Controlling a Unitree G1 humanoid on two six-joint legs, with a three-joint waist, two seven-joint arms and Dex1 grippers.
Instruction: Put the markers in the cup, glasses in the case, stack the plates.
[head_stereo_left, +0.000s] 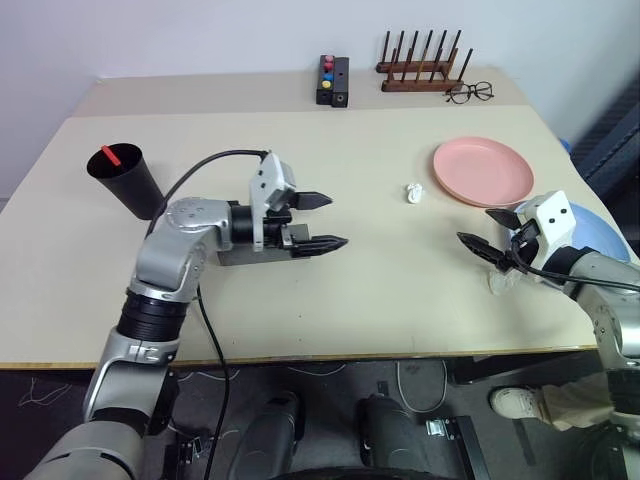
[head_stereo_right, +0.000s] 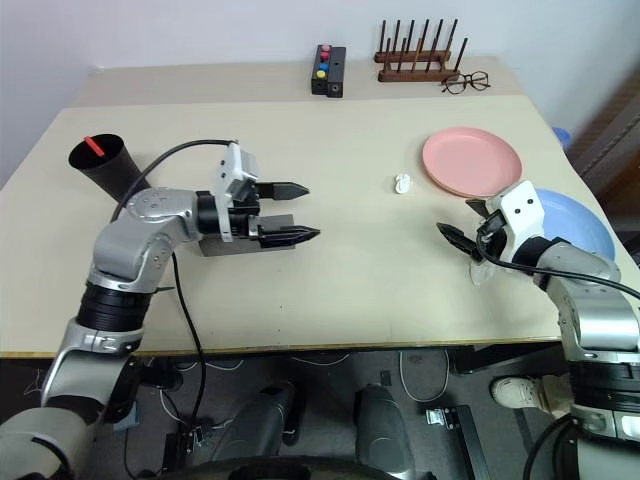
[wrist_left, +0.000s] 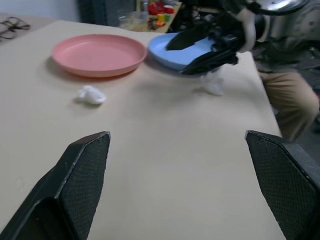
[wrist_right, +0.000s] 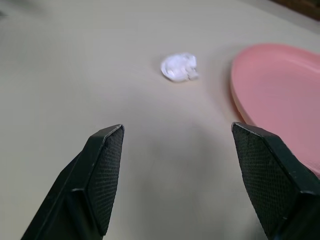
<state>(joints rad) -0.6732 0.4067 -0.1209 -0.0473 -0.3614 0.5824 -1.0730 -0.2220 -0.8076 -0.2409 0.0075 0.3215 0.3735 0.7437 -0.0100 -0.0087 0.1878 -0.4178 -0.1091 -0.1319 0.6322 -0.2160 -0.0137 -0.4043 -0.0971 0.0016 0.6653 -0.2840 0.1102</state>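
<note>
The black cup (head_stereo_left: 120, 178) leans at the far left with a marker's red end (head_stereo_left: 110, 156) sticking out of it. My left gripper (head_stereo_left: 337, 221) hovers open and empty, pointing right, above the grey case (head_stereo_left: 232, 257), which its wrist partly hides. The pink plate (head_stereo_left: 483, 170) lies at the right. The blue plate (head_stereo_left: 602, 228) sits nearer the right edge, partly behind my right gripper (head_stereo_left: 474, 225), which is open, holds nothing and points left beside the plates. The glasses are at the back right.
A small white crumpled wad (head_stereo_left: 415, 191) lies left of the pink plate, and another pale scrap (head_stereo_left: 503, 280) lies under the right gripper. At the back stand a wooden rack (head_stereo_left: 420, 68), wire spectacles (head_stereo_left: 470, 93) and a black button box (head_stereo_left: 333, 80).
</note>
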